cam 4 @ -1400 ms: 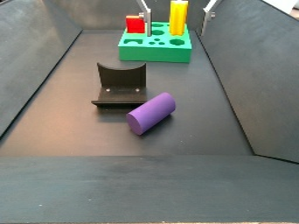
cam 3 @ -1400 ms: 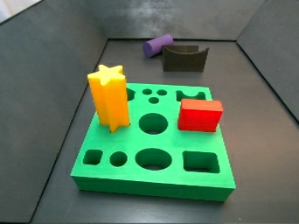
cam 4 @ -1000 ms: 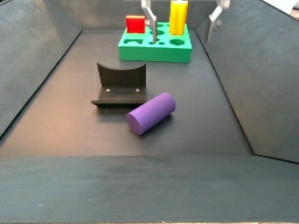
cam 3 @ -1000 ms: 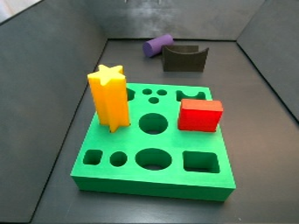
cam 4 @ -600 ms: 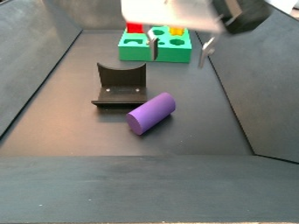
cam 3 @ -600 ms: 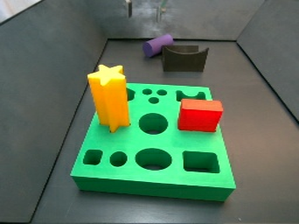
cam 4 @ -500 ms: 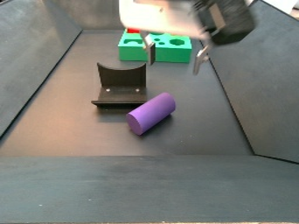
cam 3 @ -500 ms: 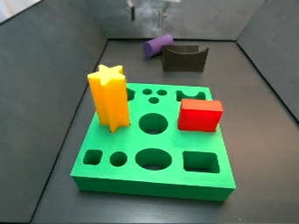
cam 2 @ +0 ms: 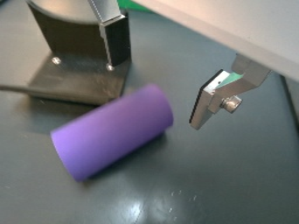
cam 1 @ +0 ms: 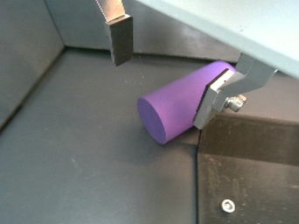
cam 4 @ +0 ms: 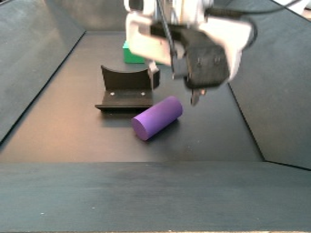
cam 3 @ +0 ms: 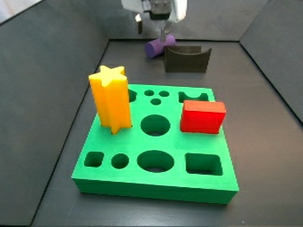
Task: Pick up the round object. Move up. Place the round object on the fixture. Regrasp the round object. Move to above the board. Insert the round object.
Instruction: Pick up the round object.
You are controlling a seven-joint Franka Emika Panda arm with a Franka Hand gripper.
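The gripper (cam 4: pixel 173 89) hangs right over the purple cylinder peg (cam 4: pixel 157 118), fingers spread wide and not touching it; the peg lies on its side beside the fixture (cam 4: pixel 124 87).

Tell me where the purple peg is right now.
The round object lies on its side on the dark floor beside the fixture, far from the board. The open gripper hovers just above it, not gripping.

The round object (cam 1: pixel 184 106) looks like smooth matt purple plastic; above it the tool (cam 2: pixel 163 66) shows silver metal fingers (cam 2: pixel 214 94), on a dark, faintly glossy desk (cam 2: pixel 176 197)
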